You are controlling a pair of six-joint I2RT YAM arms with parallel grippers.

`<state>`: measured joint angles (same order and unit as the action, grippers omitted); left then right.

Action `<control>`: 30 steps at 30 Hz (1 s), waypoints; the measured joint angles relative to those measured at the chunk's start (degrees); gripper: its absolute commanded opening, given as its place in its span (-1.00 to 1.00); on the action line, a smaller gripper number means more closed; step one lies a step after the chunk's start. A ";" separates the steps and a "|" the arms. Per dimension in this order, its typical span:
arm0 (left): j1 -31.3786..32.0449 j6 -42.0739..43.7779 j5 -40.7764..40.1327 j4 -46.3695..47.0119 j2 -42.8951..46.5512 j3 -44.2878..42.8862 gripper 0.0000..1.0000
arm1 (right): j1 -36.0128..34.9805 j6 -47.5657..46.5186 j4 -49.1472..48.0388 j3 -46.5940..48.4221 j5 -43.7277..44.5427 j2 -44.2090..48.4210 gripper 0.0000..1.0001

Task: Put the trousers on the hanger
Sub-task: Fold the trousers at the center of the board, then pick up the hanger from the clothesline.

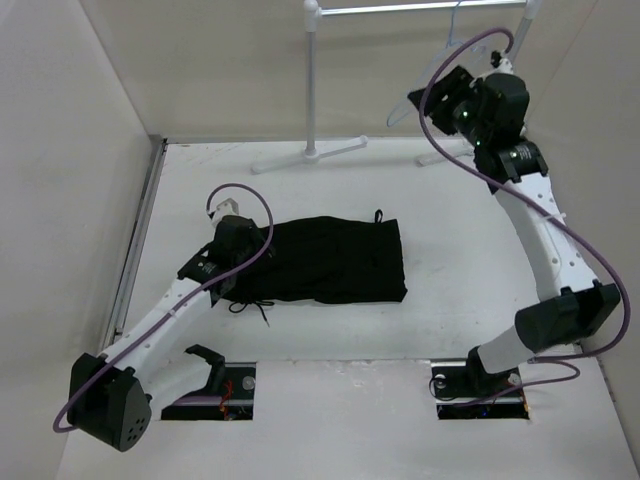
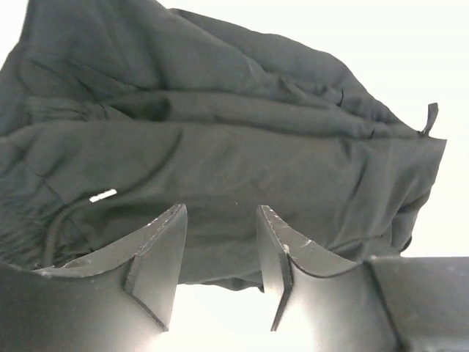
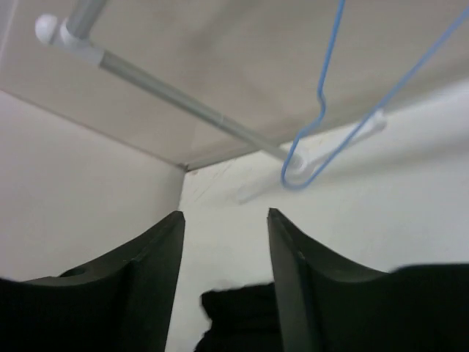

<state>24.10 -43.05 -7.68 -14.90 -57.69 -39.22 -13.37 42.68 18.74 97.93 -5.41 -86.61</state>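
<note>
The black trousers (image 1: 335, 260) lie folded flat in the middle of the white table. My left gripper (image 1: 245, 258) is low at their left end. In the left wrist view its jaws (image 2: 221, 209) stand open with their tips over the cloth, and the trousers (image 2: 220, 132) fill the view beyond them. The thin pale blue wire hanger (image 1: 425, 75) hangs from the rack rod at the back right. My right gripper (image 1: 432, 92) is raised right beside it. The right wrist view shows that gripper (image 3: 225, 216) open and empty, with the hanger (image 3: 322, 110) above and to the right of its fingertips, apart from them.
A white tubular garment rack stands at the back, with its post (image 1: 312, 80), feet (image 1: 310, 155) and grey rod (image 3: 168, 92). Walls close in on the left, back and right. A drawstring (image 1: 255, 308) trails from the trousers' near left corner. Two cut-outs (image 1: 215, 390) lie at the arm bases.
</note>
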 measured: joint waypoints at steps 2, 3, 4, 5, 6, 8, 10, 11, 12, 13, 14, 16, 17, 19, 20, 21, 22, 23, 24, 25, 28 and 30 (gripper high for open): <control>0.83 0.13 0.11 0.02 -0.28 -0.04 -0.20 | 1.88 -0.63 0.31 5.31 -0.15 -3.48 0.50; 1.11 0.15 0.13 0.02 -0.31 -0.07 -0.19 | 2.71 -0.85 0.48 7.91 -0.35 -5.73 0.50; 1.33 0.15 0.11 0.00 -0.31 -0.09 -0.18 | 3.54 -1.05 0.74 10.40 -0.59 -8.11 0.50; 1.42 0.15 0.13 0.00 -0.31 -0.13 -0.18 | 4.17 -1.16 1.14 12.57 -0.92 -10.47 0.49; 1.53 0.15 0.11 0.00 -0.31 -0.17 -0.18 | 4.76 -1.27 1.70 14.73 -1.31 -13.05 0.46; 1.73 0.15 0.13 -0.02 -0.33 -0.17 -0.17 | 5.55 -1.42 2.78 18.12 -2.60 -17.73 0.43; 1.81 0.15 0.13 -0.02 -0.50 -0.20 -0.17 | 5.95 -1.60 3.72 20.81 -4.13 -21.92 0.37; 1.88 0.17 0.13 -0.02 -0.72 -0.22 -0.17 | 6.10 -1.75 4.04 21.70 -4.96 -23.69 0.35; 2.05 0.17 0.15 -0.02 -1.09 -0.22 -0.17 | 6.16 -1.84 4.17 22.38 -5.86 -25.16 0.33; 2.25 0.17 0.15 -0.02 -1.44 -0.22 -0.17 | 6.16 -1.88 4.22 22.80 -6.75 -26.27 0.30; 2.60 0.15 0.15 -0.02 -1.90 -0.22 -0.17 | 6.19 -1.92 4.20 23.08 -7.65 -27.21 0.24; 3.48 0.15 0.20 0.00 -2.91 -0.22 -0.17 | 6.16 -2.01 4.11 23.34 -9.05 -28.17 -0.03; 3.93 0.15 0.20 0.00 -3.34 -0.22 -0.17 | 6.16 -2.03 4.04 23.43 -9.66 -28.35 -0.18; 4.50 0.13 0.20 0.00 -3.98 -0.22 -0.17 | 6.16 -2.05 3.87 23.58 -10.40 -28.39 -0.47; 4.76 0.13 0.20 0.02 -4.13 -0.22 -0.17 | 6.16 -2.01 3.78 23.93 -10.69 -28.41 -0.56; 4.83 0.13 0.22 0.04 -4.20 -0.22 -0.17 | 6.16 -2.05 3.54 24.22 -10.95 -28.41 -0.61; 4.79 0.13 0.20 0.04 -4.20 -0.22 -0.17 | 6.16 -2.03 3.30 24.41 -11.17 -28.41 -0.65; 4.72 0.13 0.17 0.09 -4.20 -0.22 -0.17 | 6.16 -2.19 2.93 24.65 -11.30 -28.39 -0.68; 4.66 0.13 0.17 0.09 -4.20 -0.22 -0.16 | 6.16 -2.40 2.25 24.79 -11.54 -28.39 -0.70; 4.63 0.13 0.15 0.09 -4.20 -0.24 -0.14 | 6.16 -2.58 1.75 24.94 -11.67 -28.37 -0.71; 4.55 0.13 0.17 0.13 -4.20 -0.24 -0.02 | 6.16 -3.48 0.72 24.98 -11.80 -27.67 -0.75; 4.55 0.11 0.22 0.02 -4.22 -0.52 0.06 | 6.16 -3.91 0.74 24.92 -11.82 -26.51 -0.76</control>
<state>28.64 -42.94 -7.46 -14.87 -61.91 -39.75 -7.20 38.76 19.49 122.85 -17.23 -113.12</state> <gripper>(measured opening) 0.498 0.148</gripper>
